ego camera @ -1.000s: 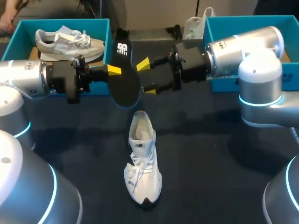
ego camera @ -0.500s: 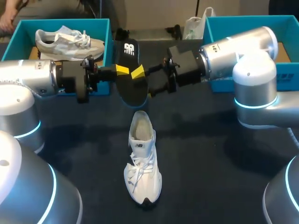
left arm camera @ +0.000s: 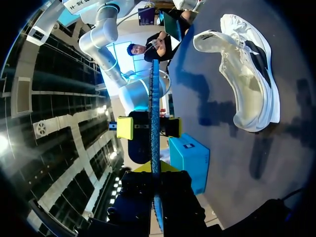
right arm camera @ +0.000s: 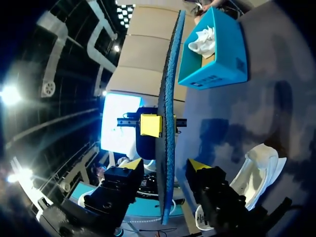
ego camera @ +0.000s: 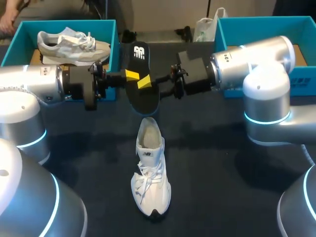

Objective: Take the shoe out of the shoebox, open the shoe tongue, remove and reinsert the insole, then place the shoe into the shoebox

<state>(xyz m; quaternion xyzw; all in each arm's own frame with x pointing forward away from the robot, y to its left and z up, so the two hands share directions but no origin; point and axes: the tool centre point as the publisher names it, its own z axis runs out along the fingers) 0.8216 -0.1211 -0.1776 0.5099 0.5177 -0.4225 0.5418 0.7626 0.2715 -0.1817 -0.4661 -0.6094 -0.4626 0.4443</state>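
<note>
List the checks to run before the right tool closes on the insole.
1. Grip: left tool shut on the insole: ok.
2. Straddle: right tool open, one finger on each side of the insole: ok.
3. Spacing: right tool sits ahead of left tool along the insole, apart from it: ok.
4. Target: shoe upright on the table, opening facing up: ok.
5. Tongue pulled wide open: cannot tell.

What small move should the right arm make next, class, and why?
Probably shut the right gripper on the insole: its open fingers already straddle it, while the left gripper alone holds it aloft.
</note>
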